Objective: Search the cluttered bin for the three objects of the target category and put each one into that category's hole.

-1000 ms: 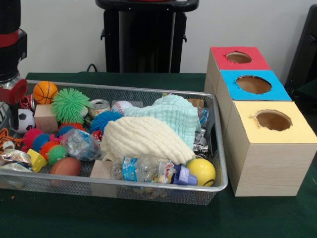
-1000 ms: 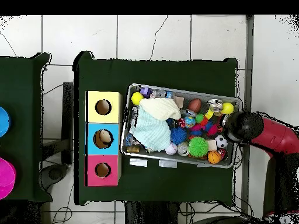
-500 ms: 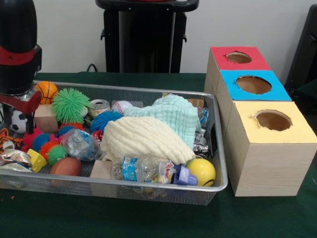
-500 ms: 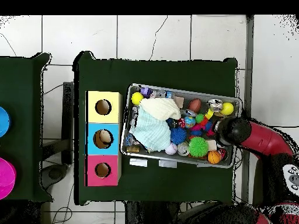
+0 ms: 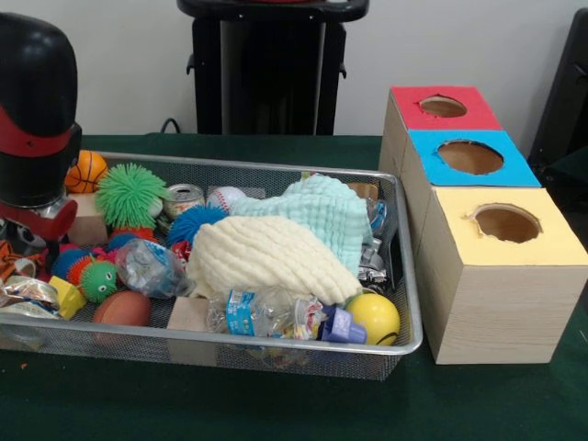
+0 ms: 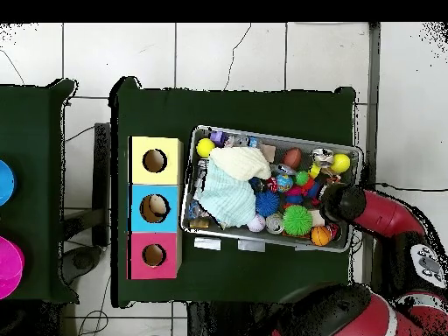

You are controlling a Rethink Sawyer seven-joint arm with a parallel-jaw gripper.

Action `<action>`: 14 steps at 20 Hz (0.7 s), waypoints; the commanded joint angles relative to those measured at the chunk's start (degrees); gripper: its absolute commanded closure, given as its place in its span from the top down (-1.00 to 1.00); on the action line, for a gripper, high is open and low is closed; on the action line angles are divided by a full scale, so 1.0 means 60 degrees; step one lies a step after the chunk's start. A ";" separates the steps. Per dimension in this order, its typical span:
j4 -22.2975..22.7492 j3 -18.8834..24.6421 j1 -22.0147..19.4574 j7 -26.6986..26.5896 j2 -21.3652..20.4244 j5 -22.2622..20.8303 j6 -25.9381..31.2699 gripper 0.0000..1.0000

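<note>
The silver wire-mesh bin (image 5: 276,342) is full of clutter and shows in the overhead view too (image 6: 262,138). My gripper (image 5: 26,230) hangs under the black and red wrist (image 6: 341,203) and reaches down into the bin's left end in the front view. The clutter hides whether it is open or shut. A bit of the orange tiger plush (image 5: 7,260) shows at the picture's left edge, right beside the gripper. The tan plush with pink ears is hidden. The red-topped hole (image 5: 443,106) is the farthest box in the row (image 6: 154,255).
The blue-topped hole (image 5: 470,156) and the yellow-topped hole (image 5: 506,222) stand next to the red one. The bin holds a cream cloth (image 5: 266,257), a mint cloth (image 5: 317,209), a green spiky ball (image 5: 131,194), a small basketball (image 5: 87,170), a can (image 5: 184,198), a crushed bottle (image 5: 262,312) and a yellow ball (image 5: 374,317).
The arm has swung further over the bin's end and come down. Its wrist now covers the small soccer ball and part of the wooden block. The spiky caterpillar toy has visibly moved.
</note>
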 commanded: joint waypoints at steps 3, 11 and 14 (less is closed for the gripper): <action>-0.0878 -0.0557 0.0264 0.2582 0.1290 0.0532 -0.0696 1.00; -0.1419 -0.0903 0.0203 0.2244 0.1757 0.0944 -0.0868 1.00; -0.1573 -0.0795 0.0091 0.2031 0.1897 0.1063 -0.1104 1.00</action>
